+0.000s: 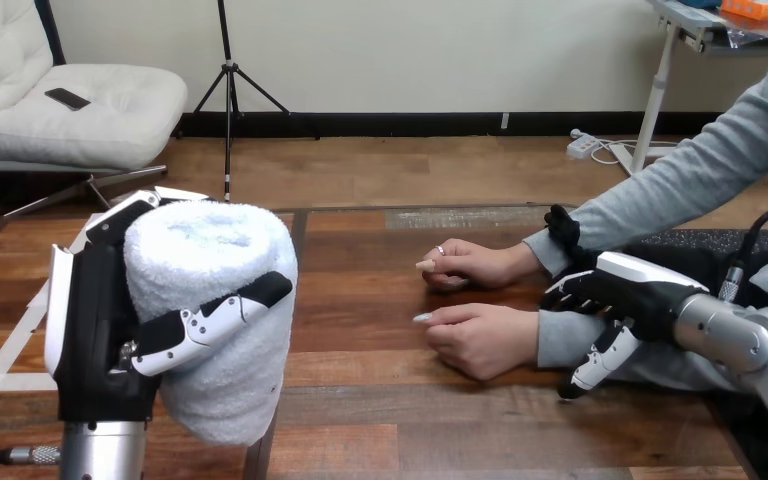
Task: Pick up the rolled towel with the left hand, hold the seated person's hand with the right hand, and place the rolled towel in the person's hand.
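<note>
The white rolled towel (215, 310) stands upright at the view's left, lifted off the table. My left hand (95, 330) is shut on it, the thumb (210, 318) across its front and the fingers behind it. The person's two hands rest on the table right of centre, the nearer hand (480, 338) loosely closed with its knuckles up and the farther hand (472, 264) behind it. My right hand (625, 290) comes in from the right at the nearer hand's wrist. Its fingers (565, 290) curl over the grey sleeve and its thumb (595, 365) reaches down the near side.
The wooden table (380, 420) stretches between the towel and the person's hands. The person's grey-sleeved forearms (660, 205) come in from the right edge. A dark mat (705, 240) lies under them at the right.
</note>
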